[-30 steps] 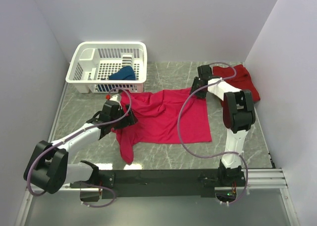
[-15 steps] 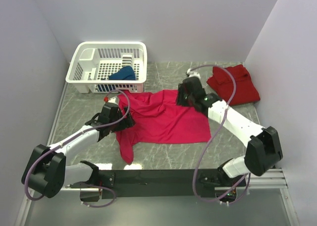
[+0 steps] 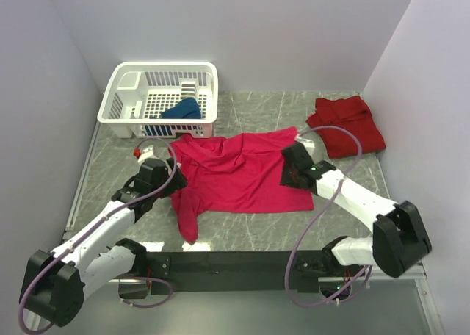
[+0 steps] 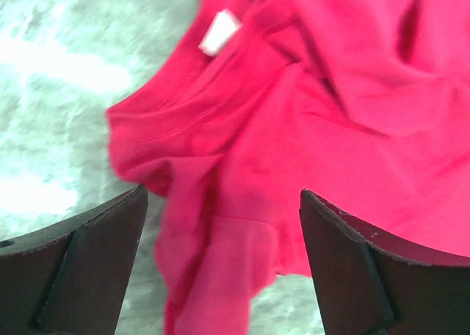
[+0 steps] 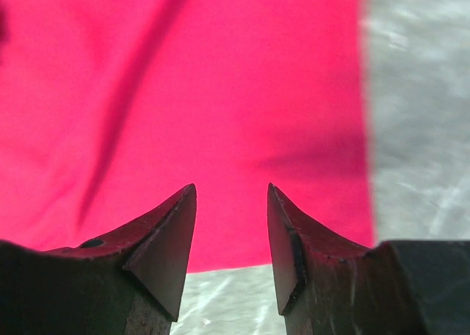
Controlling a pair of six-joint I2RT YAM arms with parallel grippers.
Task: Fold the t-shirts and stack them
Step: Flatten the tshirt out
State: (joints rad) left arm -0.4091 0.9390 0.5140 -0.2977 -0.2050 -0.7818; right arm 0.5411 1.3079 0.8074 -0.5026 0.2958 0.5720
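Fabric of the magenta t-shirt (image 3: 242, 177) lay beneath the left gripper (image 4: 222, 197), wide open, and the right gripper (image 5: 231, 192), narrowly open.

Three t-shirts — magenta (image 3: 242, 177), dark red (image 3: 346, 123), blue (image 3: 182, 109) — one basket (image 3: 163, 65), two tools (left (image 3: 170, 181), right (image 3: 291, 178)).

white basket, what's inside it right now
A crumpled dark blue t-shirt lies inside the white basket, toward its near right side. No other cloth shows there. Anything beneath the shirt is covered, and the basket's front wall partly hides its lower edge.
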